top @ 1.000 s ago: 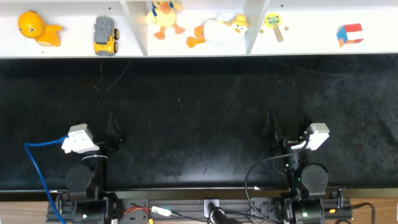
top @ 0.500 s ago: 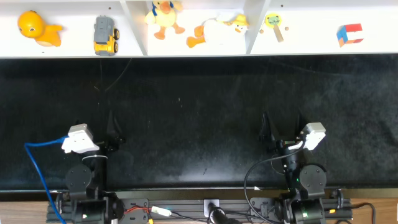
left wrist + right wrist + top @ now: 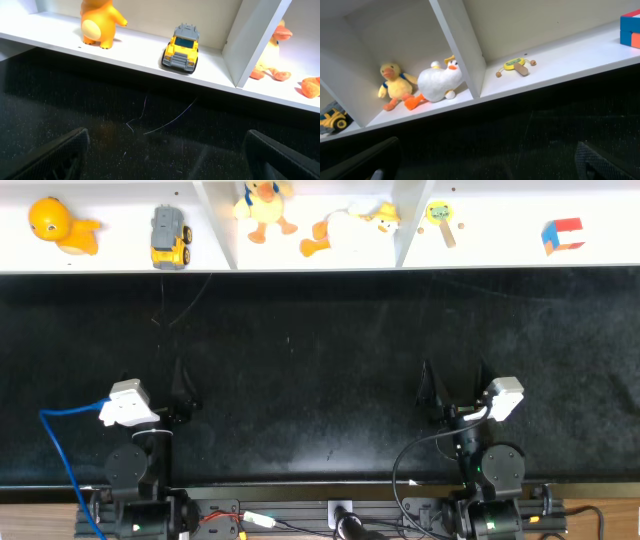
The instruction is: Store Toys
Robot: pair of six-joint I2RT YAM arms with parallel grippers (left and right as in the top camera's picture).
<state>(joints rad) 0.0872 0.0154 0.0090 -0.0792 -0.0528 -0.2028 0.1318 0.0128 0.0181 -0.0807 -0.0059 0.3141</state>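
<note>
From above: the left gripper (image 3: 182,387) sits over the black mat (image 3: 320,350), and its fingers are hard to pick out against the dark. Well ahead of it is the shelf (image 3: 110,262), whose first compartment holds an orange dinosaur (image 3: 60,225) and a yellow truck (image 3: 170,235). The right gripper (image 3: 452,385) shows both fingers spread with nothing between them. Far ahead of it, a small wooden toy (image 3: 441,220) and a coloured block (image 3: 563,236) share one compartment. Ahead and to its left, the middle compartment holds a plush duckling (image 3: 265,208) and a white plush duck (image 3: 350,230).

Left wrist camera: the fingers are wide apart and empty, over the mat. The truck is dead ahead. The orange dinosaur's head is cut off at the frame edge, and the duckling is mostly hidden behind a divider (image 3: 250,40), with just beak and feet showing.

Right wrist camera: the jaws are wide and empty. The duckling and white duck sit together ahead, with the wooden toy just across the partition. The block and truck are clipped at the frame edges.
</note>
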